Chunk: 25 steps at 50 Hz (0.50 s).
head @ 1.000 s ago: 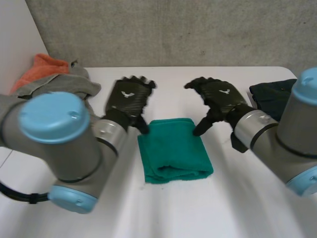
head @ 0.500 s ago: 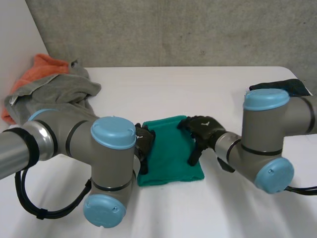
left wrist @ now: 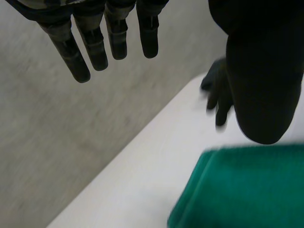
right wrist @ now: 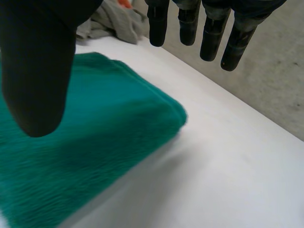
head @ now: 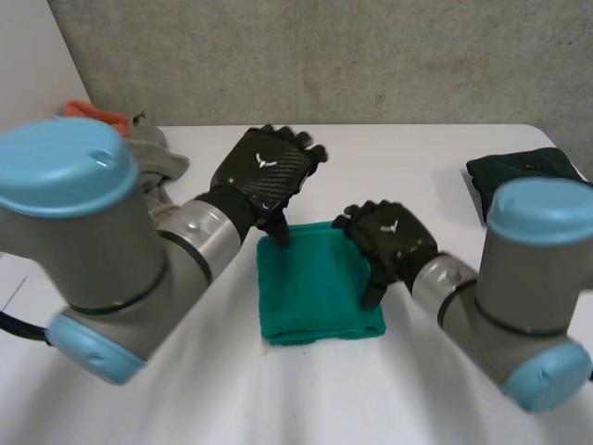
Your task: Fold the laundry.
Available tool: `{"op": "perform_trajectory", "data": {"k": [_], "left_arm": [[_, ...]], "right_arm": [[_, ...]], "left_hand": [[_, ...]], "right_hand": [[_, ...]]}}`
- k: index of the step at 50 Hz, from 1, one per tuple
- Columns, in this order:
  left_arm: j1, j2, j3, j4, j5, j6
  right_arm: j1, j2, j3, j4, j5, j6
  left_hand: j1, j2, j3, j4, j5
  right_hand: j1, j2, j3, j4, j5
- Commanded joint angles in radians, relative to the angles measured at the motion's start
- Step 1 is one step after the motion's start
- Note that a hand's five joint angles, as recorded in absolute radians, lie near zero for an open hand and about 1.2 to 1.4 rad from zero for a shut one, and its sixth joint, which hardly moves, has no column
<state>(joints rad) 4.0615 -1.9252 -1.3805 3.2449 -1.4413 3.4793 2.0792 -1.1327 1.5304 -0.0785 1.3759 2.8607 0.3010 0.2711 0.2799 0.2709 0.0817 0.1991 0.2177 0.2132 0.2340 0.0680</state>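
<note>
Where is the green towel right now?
In the head view the folded green towel lies in the middle of the table, between the left hand by its far left corner and the right hand at its right edge.

white table [head: 389, 158] with folded green towel [head: 315, 289], grey heap [head: 165, 162], dark cloth [head: 523, 171]

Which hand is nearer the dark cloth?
Right. The right hand is beside the green towel, toward the dark cloth; the left hand is at the towel's far left corner.
</note>
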Motion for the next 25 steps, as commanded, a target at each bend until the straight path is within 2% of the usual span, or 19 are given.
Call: {"op": "perform_trajectory", "data": {"k": [1, 8, 14, 19, 25], "left_arm": [[0.083, 0.063, -0.029, -0.048, 0.347, -0.089], [0.091, 0.075, -0.032, -0.062, 0.361, -0.105], [0.089, 0.075, -0.037, -0.062, 0.358, -0.105], [0.089, 0.075, -0.038, -0.062, 0.355, -0.103], [0.093, 0.077, -0.041, -0.060, 0.357, -0.103]], "right_arm": [[0.084, -0.022, 0.212, -0.220, -0.041, -0.012], [0.124, 0.094, 0.195, -0.322, -0.023, -0.067], [0.127, 0.157, 0.142, -0.339, -0.023, -0.118], [0.125, 0.192, 0.097, -0.359, -0.014, -0.124], [0.124, 0.212, 0.059, -0.369, -0.003, -0.126]], "left_hand": [[-0.020, 0.010, 0.001, 0.010, 0.025], [-0.020, 0.010, 0.001, 0.010, 0.025], [-0.020, 0.010, 0.001, 0.010, 0.025], [-0.023, 0.007, -0.002, 0.007, 0.022], [-0.023, 0.007, -0.002, 0.007, 0.022]], "right_hand": [[-0.025, -0.043, -0.039, -0.059, -0.068], [-0.025, -0.043, -0.039, -0.059, -0.068], [-0.003, -0.022, -0.017, -0.038, -0.046], [0.357, 0.339, 0.343, 0.323, 0.314], [0.531, 0.513, 0.517, 0.497, 0.488]]}}
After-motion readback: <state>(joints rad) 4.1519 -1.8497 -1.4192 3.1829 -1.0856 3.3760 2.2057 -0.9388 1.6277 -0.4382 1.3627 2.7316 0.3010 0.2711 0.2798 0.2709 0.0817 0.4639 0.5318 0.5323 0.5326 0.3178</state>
